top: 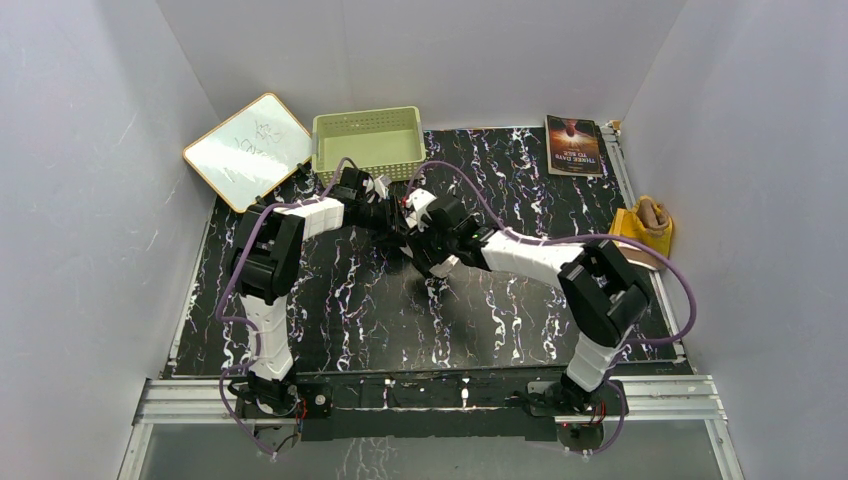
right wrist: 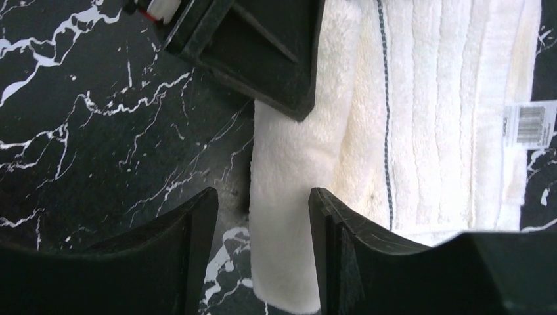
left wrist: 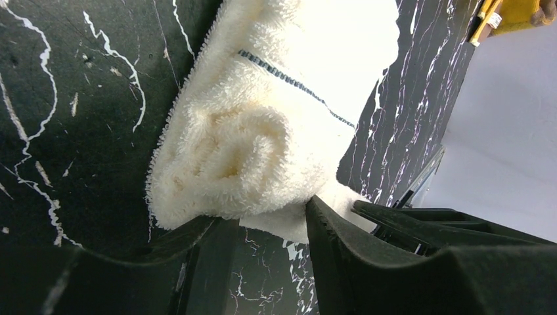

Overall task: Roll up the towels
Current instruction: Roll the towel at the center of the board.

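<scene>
White towel (left wrist: 249,144) half rolled, left gripper (left wrist: 256,220) part shut on it, right gripper (right wrist: 263,197) spread around it (no pinch); brown towel (top: 648,222) at right edge maybe still undone.

White towel (left wrist: 263,131): cream terry with a dark stitched line; one end rolled into a loose coil, the rest flat on the table (top: 330,300).
Brown towel (top: 648,222): bunched, yellow-orange side showing, at the table's right edge.

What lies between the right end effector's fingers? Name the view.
Right wrist view: a folded edge of the white towel sits between the fingers of the open right end effector, with a strip of black table alongside.
</scene>
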Motion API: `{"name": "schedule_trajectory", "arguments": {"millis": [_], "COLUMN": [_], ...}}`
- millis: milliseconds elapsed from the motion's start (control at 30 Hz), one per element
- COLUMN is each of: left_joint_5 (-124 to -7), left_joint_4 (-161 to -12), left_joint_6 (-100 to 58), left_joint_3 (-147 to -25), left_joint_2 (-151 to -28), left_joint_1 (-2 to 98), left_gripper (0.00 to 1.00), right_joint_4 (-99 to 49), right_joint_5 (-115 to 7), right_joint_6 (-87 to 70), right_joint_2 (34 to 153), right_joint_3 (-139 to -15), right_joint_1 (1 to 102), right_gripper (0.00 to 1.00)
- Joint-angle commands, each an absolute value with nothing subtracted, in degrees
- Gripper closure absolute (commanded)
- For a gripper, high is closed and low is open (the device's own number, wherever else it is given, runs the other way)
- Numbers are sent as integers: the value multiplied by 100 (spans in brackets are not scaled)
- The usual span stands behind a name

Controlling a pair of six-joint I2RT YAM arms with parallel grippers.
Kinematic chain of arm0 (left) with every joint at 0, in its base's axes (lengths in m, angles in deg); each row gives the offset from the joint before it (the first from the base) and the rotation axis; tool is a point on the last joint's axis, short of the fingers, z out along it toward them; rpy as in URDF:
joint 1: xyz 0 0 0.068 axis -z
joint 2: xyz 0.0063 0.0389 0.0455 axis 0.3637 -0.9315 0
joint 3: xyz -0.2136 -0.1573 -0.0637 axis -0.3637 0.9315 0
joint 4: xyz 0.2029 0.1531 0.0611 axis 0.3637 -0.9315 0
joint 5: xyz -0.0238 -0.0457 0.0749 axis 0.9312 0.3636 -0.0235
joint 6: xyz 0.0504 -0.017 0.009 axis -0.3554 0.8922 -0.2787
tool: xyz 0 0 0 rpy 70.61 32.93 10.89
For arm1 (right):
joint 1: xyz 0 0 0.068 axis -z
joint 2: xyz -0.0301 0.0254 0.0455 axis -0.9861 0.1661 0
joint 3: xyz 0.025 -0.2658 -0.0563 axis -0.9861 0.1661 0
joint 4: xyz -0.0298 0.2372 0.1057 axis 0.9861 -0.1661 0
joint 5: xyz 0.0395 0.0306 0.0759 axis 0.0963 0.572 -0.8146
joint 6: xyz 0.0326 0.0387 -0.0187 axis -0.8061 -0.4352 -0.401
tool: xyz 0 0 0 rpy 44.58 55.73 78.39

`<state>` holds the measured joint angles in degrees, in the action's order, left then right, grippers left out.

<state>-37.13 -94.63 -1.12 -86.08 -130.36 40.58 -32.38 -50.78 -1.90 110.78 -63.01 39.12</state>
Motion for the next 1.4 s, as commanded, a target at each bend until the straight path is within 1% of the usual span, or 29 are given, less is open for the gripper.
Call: {"name": "schedule_trajectory", "arguments": {"millis": [0, 200, 300, 400, 467, 500, 533, 600, 633, 733, 833, 900, 967, 1067, 1167, 1267, 1367], "left_joint_5": [-4578, -4582, -4587, -4555, -4539, -4516, -4494, -4497, -4498, -4475, -4449, -4400, -4344, -4172, -3971, -3745, -3506], "left_joint_4": [-9970, -9989, -10028, -10108, -10201, -10248, -10279, -10317, -10334, -10383, -10430, -10477, -10486, -10425, -10295, -10109, -9848], "left_joint_6": [-424, -450, -450, -426, -416, -411, -391, -336, -310, -251, -264, -305, -352, -318, -246, -144, -22], "left_joint_3": [-8461, -8454, -8483, -8550, -8652, -8708, -8757, -8795, -8793, -8660, -8467, -8343, -8199, -7968, -7733, -7505, -7277], "left_joint_2": [-13431, -13450, -13437, -13295, -13114, -12999, -12858, -12572, -12420, -11898, -11419, -11130, -10885, -10659, -10525, -10393, -10364], "left_joint_1": [4031, 4031, 4033, 4030, 4016, 4000, 3966, 3881, 3824, 3599, 3384, 3293, 3267, 3265, 3267, 3267, 3282], "left_gripper": [58, 58, 58, 58, 57, 57, 56, 53, 52, 49, 47, 47, 45, 45, 45, 45, 47], "right_joint_4": [-3099, -3082, -3144, -3285, -3299, -3292, -3269, -3207, -3186, -3075, -2664, -2448, -2243, -1956, -1852, -1822, -1578], "right_joint_5": [-4705, -4707, -4685, -4617, -4605, -4607, -4617, -4728, -4826, -5260, -6045, -6597, -7470, -8450, -9194, -9591, -9739], "right_joint_6": [11, 114, 164, 152, 95, 56, 20, -84, -147, -434, -879, -1194, -1571, -2125, -2549, -2853, -3191], "right_joint_2": [11508, 11845, 11988, 12168, 12222, 12221, 12194, 12107, 12042, 11761, 11328, 11070, 10966, 11114, 11573, 11920, 12102], "right_joint_3": [-6788, -6873, -6914, -6973, -6948, -6915, -6864, -6761, -6710, -6551, -6206, -6033, -5884, -5753, -5837, -5961, -5959], "right_joint_1": [3850, 3801, 3788, 3778, 3775, 3777, 3777, 3783, 3795, 3803, 3813, 3890, 4082, 4456, 4757, 4921, 5036], "right_gripper": [49, 53, 60, 62, 66, 69, 76, 93, 98, 99, 99, 98, 98, 98, 99, 100, 100]}}
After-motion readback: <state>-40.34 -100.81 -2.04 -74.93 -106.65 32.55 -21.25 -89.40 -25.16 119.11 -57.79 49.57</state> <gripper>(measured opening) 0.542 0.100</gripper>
